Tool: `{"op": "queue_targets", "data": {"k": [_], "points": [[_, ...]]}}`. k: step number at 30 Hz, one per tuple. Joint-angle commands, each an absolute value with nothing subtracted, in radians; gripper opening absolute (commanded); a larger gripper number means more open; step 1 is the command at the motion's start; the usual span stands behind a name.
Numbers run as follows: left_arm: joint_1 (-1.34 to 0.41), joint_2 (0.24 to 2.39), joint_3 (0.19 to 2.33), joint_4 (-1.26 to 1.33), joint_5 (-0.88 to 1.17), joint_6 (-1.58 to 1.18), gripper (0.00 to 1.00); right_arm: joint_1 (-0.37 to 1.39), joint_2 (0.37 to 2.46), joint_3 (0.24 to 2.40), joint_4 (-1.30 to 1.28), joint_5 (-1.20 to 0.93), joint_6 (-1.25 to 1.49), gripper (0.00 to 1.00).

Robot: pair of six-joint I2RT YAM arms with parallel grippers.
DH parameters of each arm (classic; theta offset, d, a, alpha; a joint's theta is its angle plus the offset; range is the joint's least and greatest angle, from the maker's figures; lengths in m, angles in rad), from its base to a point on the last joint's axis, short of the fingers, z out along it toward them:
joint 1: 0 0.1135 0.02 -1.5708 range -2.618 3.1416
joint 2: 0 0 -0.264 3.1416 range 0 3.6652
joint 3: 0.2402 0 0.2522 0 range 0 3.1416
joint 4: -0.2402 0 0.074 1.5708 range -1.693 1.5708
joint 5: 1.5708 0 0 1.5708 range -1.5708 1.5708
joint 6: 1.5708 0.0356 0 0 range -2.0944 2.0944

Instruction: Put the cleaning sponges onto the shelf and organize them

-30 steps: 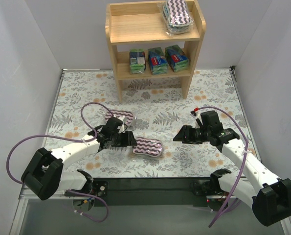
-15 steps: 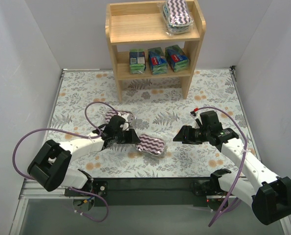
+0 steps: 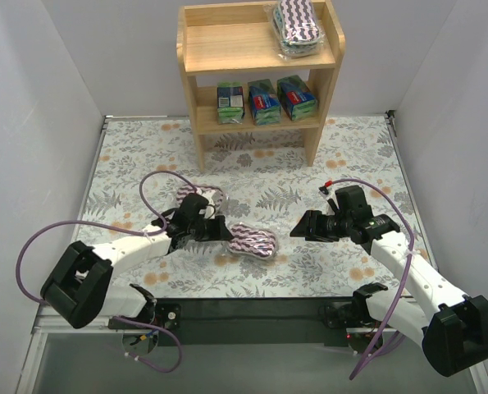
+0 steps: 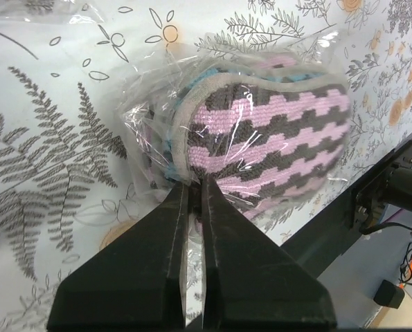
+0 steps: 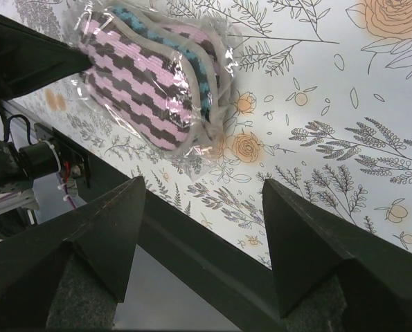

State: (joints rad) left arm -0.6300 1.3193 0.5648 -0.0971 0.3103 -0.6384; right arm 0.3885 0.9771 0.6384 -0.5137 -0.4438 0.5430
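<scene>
Fingers (image 4: 165,249) of my left gripper (image 4: 194,185) are clenched on the clear wrap at the edge of a purple-and-white striped sponge (image 3: 254,240), seen through the wrist camera. The oval pad sits near the front of the floral-print tabletop (image 3: 350,156); whether it rests on the cloth or hangs just above it, I cannot tell. Facing it, my right gripper (image 3: 299,230) hovers close by with its fingers spread wide and nothing between them. A second striped sponge (image 3: 212,194) lies on the tabletop just behind the left wrist, partly hidden by it. At the back stands the wooden shelf (image 3: 227,51): a third striped sponge (image 3: 295,25) sits at the right end of its top tier, and three boxy green-blue-red packs (image 3: 264,102) stand in a row on the lower tier. Their printing is too small for me to read.
</scene>
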Motion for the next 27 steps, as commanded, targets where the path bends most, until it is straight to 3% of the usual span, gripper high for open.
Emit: {"op": "queue_targets", "data": {"k": [1,9,17,21,27], "points": [[-0.627,1.199,0.669,-0.32,0.214,-0.684,0.0,0.394,0.974,0.634,-0.488,-0.437,0.549,0.63],[-0.624,1.078,1.044,-0.581,0.066,-0.868,0.0,0.393,0.966,0.657,-0.489,-0.434,0.558,0.63],[-0.623,1.115,1.486,-0.689,-0.15,-0.986,0.0,0.393,0.956,0.658,-0.489,-0.434,0.56,0.63],[-0.623,1.176,1.643,-0.603,-0.25,-1.002,0.0,0.393,0.959,0.666,-0.491,-0.436,0.557,0.63],[-0.623,1.468,1.998,-0.569,-0.334,-1.037,0.0,0.394,0.971,0.698,-0.492,-0.433,0.551,0.63]]}}
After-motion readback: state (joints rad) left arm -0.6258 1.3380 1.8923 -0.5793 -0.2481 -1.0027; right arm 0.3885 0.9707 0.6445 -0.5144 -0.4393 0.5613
